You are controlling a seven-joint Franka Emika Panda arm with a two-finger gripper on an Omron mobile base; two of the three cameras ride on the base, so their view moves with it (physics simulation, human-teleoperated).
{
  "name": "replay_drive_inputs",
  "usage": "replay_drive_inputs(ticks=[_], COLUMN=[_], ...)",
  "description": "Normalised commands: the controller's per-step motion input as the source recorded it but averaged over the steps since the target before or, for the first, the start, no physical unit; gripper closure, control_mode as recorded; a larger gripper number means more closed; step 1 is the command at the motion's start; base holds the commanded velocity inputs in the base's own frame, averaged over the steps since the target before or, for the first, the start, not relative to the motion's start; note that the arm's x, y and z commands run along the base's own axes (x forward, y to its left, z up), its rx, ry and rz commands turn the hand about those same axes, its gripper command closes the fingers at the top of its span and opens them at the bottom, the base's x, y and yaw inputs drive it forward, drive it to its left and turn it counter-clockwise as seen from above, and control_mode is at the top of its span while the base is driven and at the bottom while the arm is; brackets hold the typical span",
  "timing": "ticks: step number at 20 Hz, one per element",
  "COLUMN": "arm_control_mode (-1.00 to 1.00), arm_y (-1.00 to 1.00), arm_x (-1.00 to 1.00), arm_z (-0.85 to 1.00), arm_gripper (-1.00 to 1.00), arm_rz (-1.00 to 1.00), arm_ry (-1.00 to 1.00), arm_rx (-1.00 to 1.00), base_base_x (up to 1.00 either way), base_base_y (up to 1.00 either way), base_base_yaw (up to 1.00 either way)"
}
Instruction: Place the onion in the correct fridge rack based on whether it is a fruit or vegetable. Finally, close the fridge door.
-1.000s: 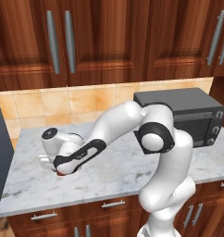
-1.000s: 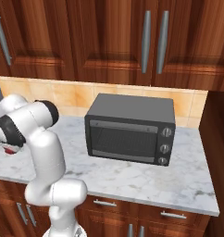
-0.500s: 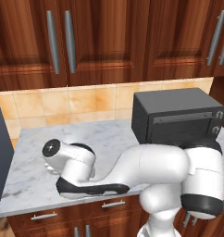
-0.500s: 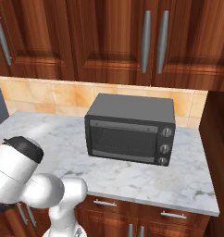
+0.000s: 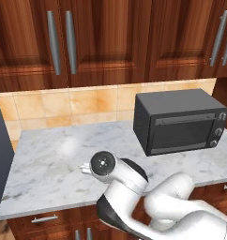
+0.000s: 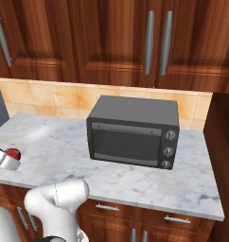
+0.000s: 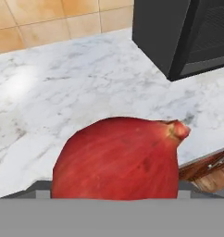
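In the left base view the white arm (image 5: 134, 197) folds low over the front edge of the marble counter (image 5: 54, 159), with a dark round joint cap turned toward the camera. A black microwave (image 5: 178, 123) stands on the counter to the right of the arm, against the tan tile backsplash (image 5: 78, 105). Dark wooden wall cabinets (image 5: 110, 37) with long metal handles hang above it. A dark grey panel (image 5: 0, 159), perhaps the side of the fridge, shows at the left edge of the counter. From here I cannot tell how the pincer stands.

In the right base view the microwave (image 6: 133, 131) sits in the middle of the counter (image 6: 64, 151), and the arm's white links (image 6: 57, 201) rise at the lower left. At the left edge, well to the left of the microwave and over the counter's front, the gripper (image 6: 4, 160) reaches in with the onion (image 6: 12, 153) showing as a small red ball at its tip.

In the hand view the onion (image 7: 118, 159) looms large and red just ahead of the camera, its pointed tip turned to the right, low between the finger places; the pincer looks pinched on it, though the fingertips themselves are hidden. Behind the onion lies the marble counter (image 7: 63, 88), with the microwave's corner (image 7: 178, 37) at the upper right and a wooden drawer front (image 7: 211, 171) with a metal pull at the right.
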Motion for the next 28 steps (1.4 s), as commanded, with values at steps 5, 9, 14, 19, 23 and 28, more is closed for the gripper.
replay_drive_inputs(ticks=[5, 9, 14, 19, 23, 28], arm_control_mode=[-1.0, -1.0, -1.0, -1.0, 1.0, 1.0], arm_y=[-1.0, -0.95, -0.74, -0.05, 0.0, 0.0], arm_x=[-0.01, 0.0, 0.0, 0.0, 0.0, 0.0], arm_z=[0.67, 0.6, 0.42, 0.03, 0.0, 0.0], arm_gripper=[1.0, 1.0, 1.0, 1.0, 1.0, 1.0], arm_rz=[0.09, 0.13, 0.11, 0.0, 0.0, 0.0], arm_ry=[-0.08, 0.01, 0.1, 0.02, 0.0, 0.0], arm_rx=[0.09, 0.15, 0.18, 0.02, 0.0, 0.0], base_base_x=[0.0, 0.0, 0.0, 0.0, -0.17, -0.39], base_base_y=[0.0, 0.0, 0.0, 0.0, 0.0, 0.0], base_base_yaw=[0.0, 0.0, 0.0, 0.0, 0.0, 0.0])
